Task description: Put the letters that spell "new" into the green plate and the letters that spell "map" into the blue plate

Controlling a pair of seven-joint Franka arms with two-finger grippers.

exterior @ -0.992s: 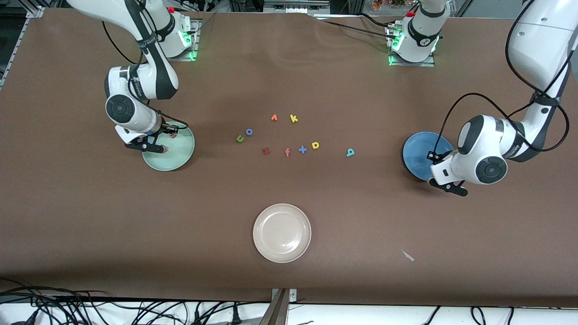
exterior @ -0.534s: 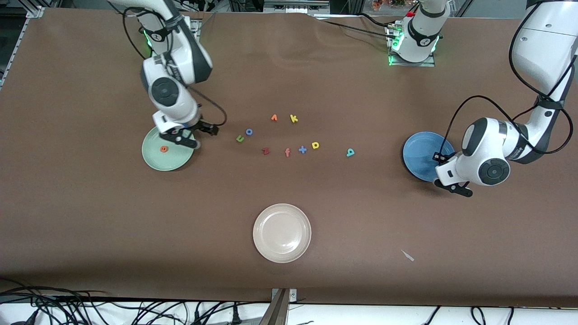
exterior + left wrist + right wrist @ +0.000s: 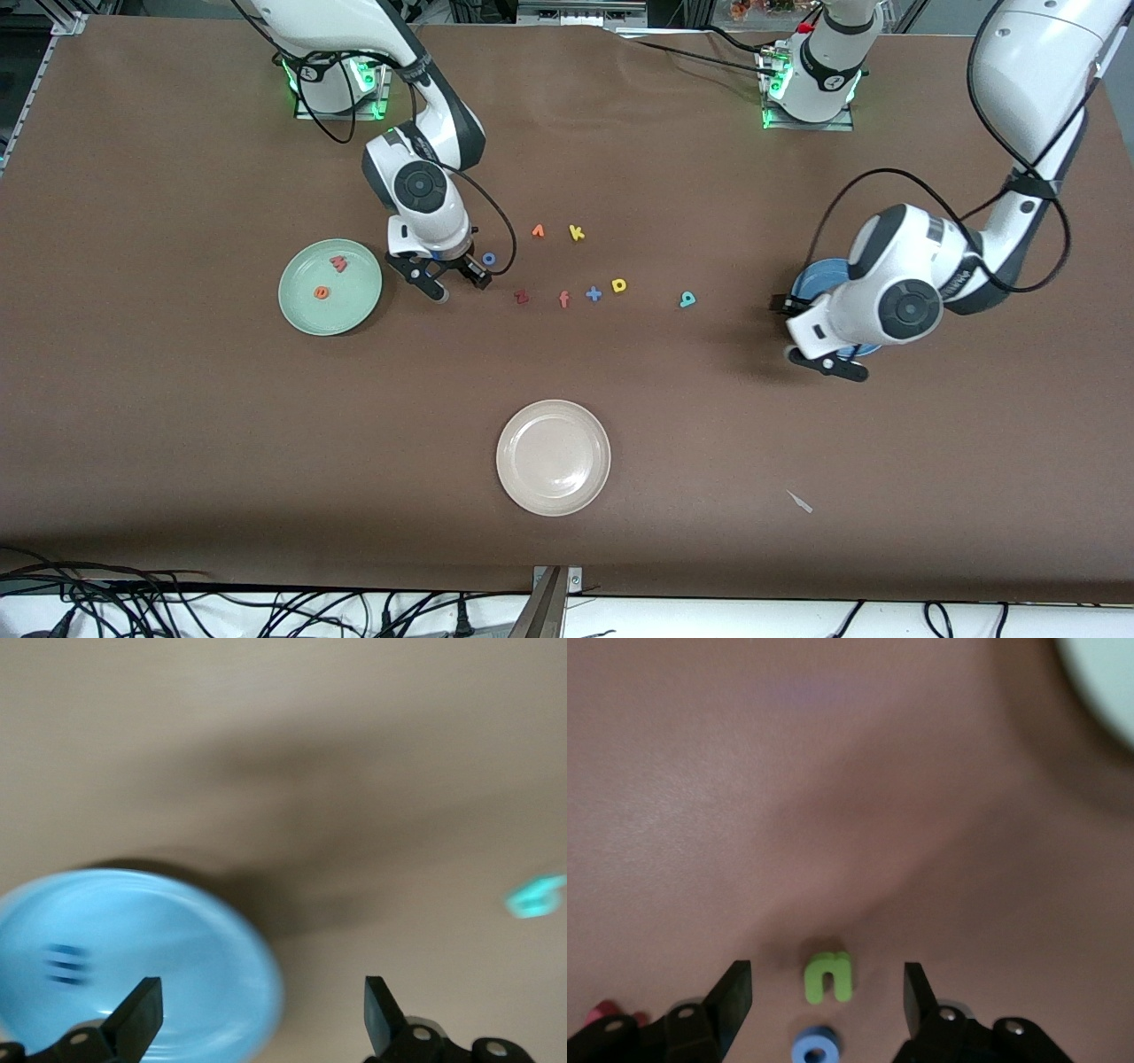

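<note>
The green plate (image 3: 306, 310) holds the orange e (image 3: 322, 291) and the coral w (image 3: 337, 263). My right gripper (image 3: 452, 279) (image 3: 827, 992) hangs open low over the table beside that plate. The green n (image 3: 829, 976) lies on the table between its fingers, untouched. The blue plate (image 3: 808, 282) (image 3: 159, 939) is mostly hidden under my left arm, and a blurred blue m (image 3: 66, 964) lies in it. My left gripper (image 3: 804, 335) (image 3: 263, 1019) is open and empty over the plate's rim. The teal a (image 3: 687, 299) (image 3: 534, 897) and yellow p (image 3: 618, 284) lie on the table.
A blue ring o (image 3: 488, 259) (image 3: 815, 1050) lies right by the n. A dark red z (image 3: 521, 297), a coral f (image 3: 563, 299), a blue plus (image 3: 593, 293), a yellow k (image 3: 576, 232) and an orange piece (image 3: 538, 230) lie nearby. The cream plate (image 3: 553, 456) sits nearer the front camera.
My right gripper left the green plate, where the e and w now show, and moved over the n. My left gripper opened over the blue plate and shifted toward the table's middle.
</note>
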